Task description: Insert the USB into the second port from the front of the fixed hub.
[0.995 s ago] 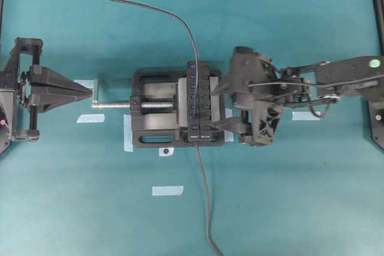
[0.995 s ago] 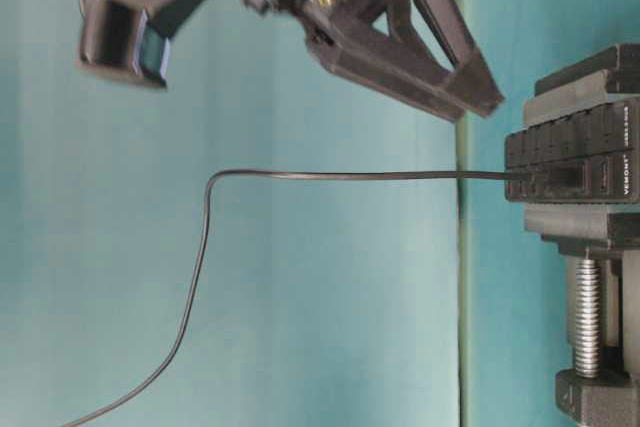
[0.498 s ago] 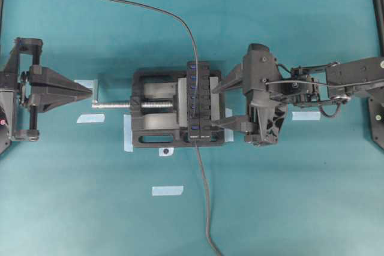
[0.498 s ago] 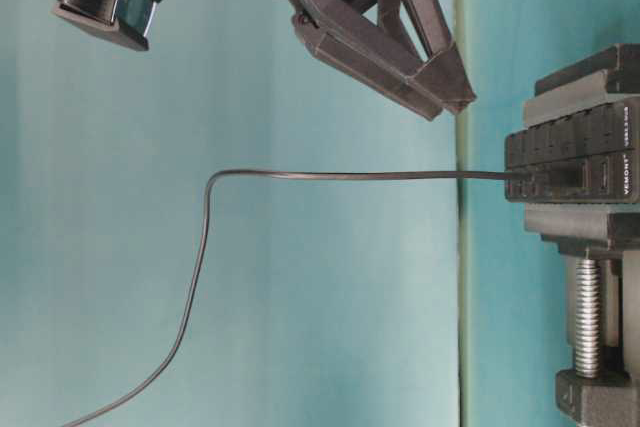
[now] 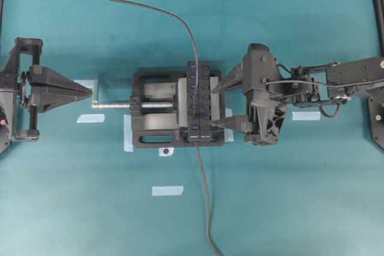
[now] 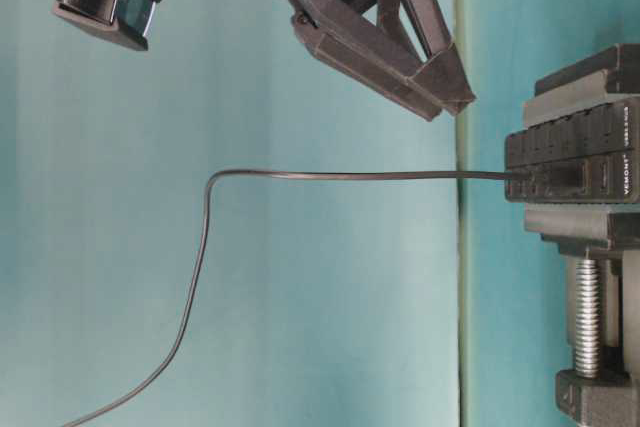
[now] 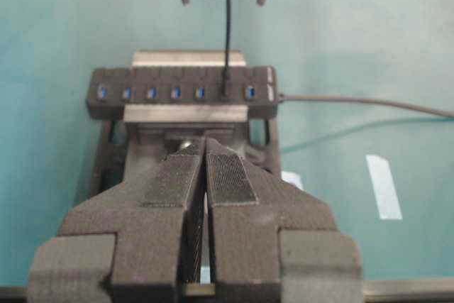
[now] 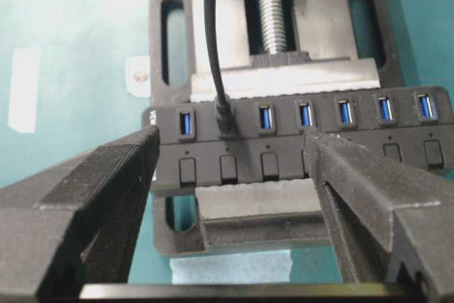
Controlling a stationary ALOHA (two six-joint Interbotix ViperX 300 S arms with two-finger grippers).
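Small black USB plug (image 8: 226,127) on thin dark-grey cable: seated in second port from one end of long black hub (image 8: 298,148) with blue ports. Hub clamped in black vise with silver screw (image 5: 150,105) at mid-desk. Right gripper (image 8: 230,175): fingers spread wide, holding nothing, above hub. Left gripper (image 7: 205,182): pads pressed together, empty, near desk's left edge.

bg: teal tabletop (image 5: 288,208) | tape strips (image 5: 167,190) | even light
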